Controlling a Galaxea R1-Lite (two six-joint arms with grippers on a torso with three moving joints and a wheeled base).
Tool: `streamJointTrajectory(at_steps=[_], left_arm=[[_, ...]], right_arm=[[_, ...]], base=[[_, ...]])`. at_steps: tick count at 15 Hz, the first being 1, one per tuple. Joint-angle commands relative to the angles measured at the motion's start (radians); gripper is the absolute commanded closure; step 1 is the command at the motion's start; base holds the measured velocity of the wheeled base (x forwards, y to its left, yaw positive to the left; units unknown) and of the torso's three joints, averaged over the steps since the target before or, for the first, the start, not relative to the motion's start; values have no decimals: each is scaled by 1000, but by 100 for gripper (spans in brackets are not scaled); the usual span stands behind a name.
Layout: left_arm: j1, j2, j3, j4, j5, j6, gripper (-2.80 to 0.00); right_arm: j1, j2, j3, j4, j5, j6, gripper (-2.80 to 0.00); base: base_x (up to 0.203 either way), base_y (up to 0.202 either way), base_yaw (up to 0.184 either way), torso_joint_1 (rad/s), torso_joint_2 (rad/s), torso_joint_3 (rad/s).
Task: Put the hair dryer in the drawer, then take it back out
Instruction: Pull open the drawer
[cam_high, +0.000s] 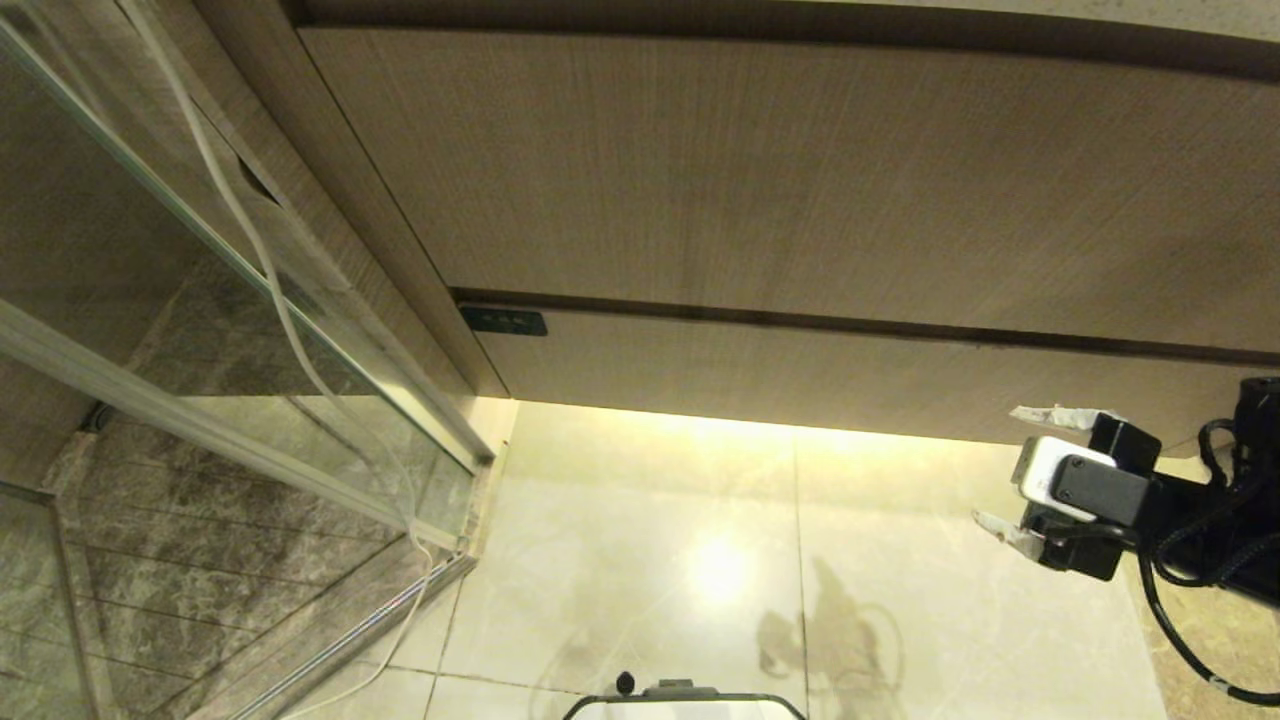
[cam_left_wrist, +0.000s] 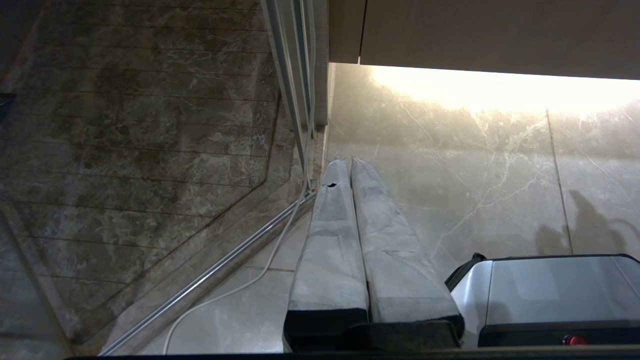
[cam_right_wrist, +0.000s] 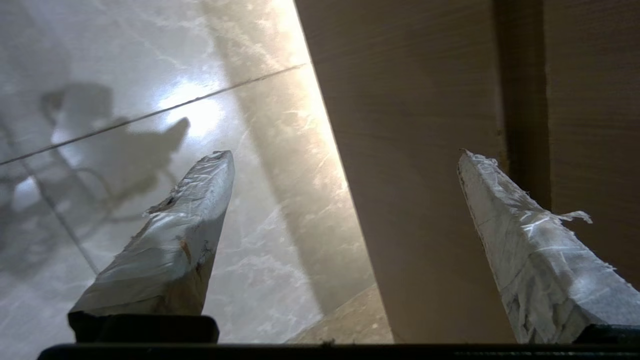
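- The right pincer (cam_high: 1012, 470) hangs low at the right of the vanity, pointing across the cabinet face, with its taped fingers (cam_right_wrist: 170, 240) spread wide and nothing between them.
- The drawer (cam_high: 850, 375) is the shallow bottom panel with the small dark label (cam_high: 503, 321) at its far end from the pincer; it sits shut, flush under the taller panel (cam_high: 800, 180) above it.
- In the right wrist view one finger stands in front of the drawer's wood, close to the dark gap (cam_right_wrist: 520, 100) between the two panels, and the other stands over the floor tiles (cam_right_wrist: 150, 60) below the drawer's lower edge.
- The hair dryer is in none of the views, so I cannot tell where it lies; it may be behind the shut front.
- Judged from this, the step in hand is getting the drawer open. With no handle, the lower edge looks like the only purchase.
- To do it well: bring the lower finger up under that edge, hook behind it, then pull straight out and level, so the front does not skew on its runners.
- Keep the upper finger clear of the taller panel, or it may rub while the drawer slides.
- The left pincer (cam_left_wrist: 345, 167) hangs parked over the floor by the shower track (cam_left_wrist: 210, 272), fingers pressed together and empty.
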Motion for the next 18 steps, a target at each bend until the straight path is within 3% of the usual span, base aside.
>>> streamJointTrajectory(at_steps=[1,4,6,9,18], left_arm=[[0,0,0,0,0,0,0],[0,0,0,0,0,0,0],[0,0,0,0,0,0,0],[0,0,2,0,0,0,0],[0,0,1,0,0,0,0]], right_arm=[[0,72,22,-167,5,-11,-280],[-2,114,26,-205,41,-15,-280],[-29,172,22,-334,151,-46,-280],[-77,197,9,-372,283,-90,-280],[-118,304,-91,-329,292,-164,-280]], base=[[0,0,0,0,0,0],[0,0,0,0,0,0],[0,0,0,0,0,0],[0,0,0,0,0,0],[0,0,0,0,0,0]])
